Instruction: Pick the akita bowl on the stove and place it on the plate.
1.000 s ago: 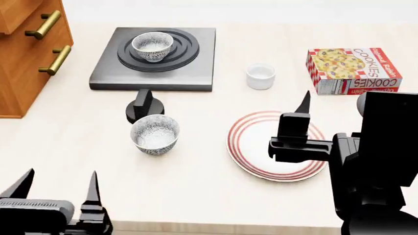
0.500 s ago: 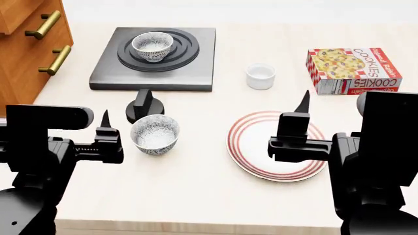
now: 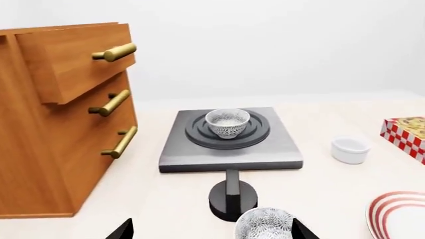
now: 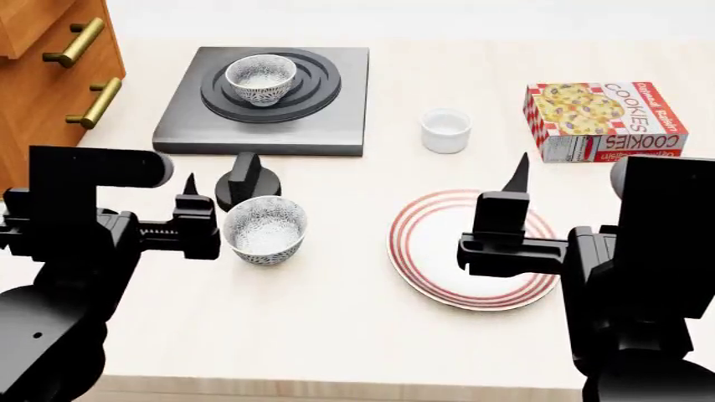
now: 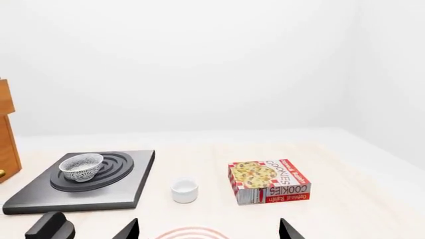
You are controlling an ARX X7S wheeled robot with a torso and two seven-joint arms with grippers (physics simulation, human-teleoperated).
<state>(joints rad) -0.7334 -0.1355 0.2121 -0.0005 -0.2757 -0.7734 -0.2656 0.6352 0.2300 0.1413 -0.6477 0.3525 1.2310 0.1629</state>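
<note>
Head view, akita bowl (image 4: 261, 79): was seen upright on the burner rings of the stove (image 4: 179, 126), mouth facing up; being round, no long axis could be assigned.
Stove knob (image 4: 246, 178): was found on the table (image 4: 335, 327) just in front of the stove, its ridge pointing toward the slab.
Second bowl (image 4: 264, 229): was seen upright beside the knob, identical in pattern.
Plate (image 4: 426, 251): was noted flat, well apart from the stove, partly covered by the right arm.
Left gripper (image 3: 211, 232): fingers were spread apart, nothing held, the second bowl lying between the tips in the left wrist view.
Right gripper (image 5: 207, 229): fingers were parted and unladen, above the plate.
Other items: white cup (image 4: 446, 130), cookie box (image 4: 604, 120), wooden drawers (image 4: 50, 100).
</note>
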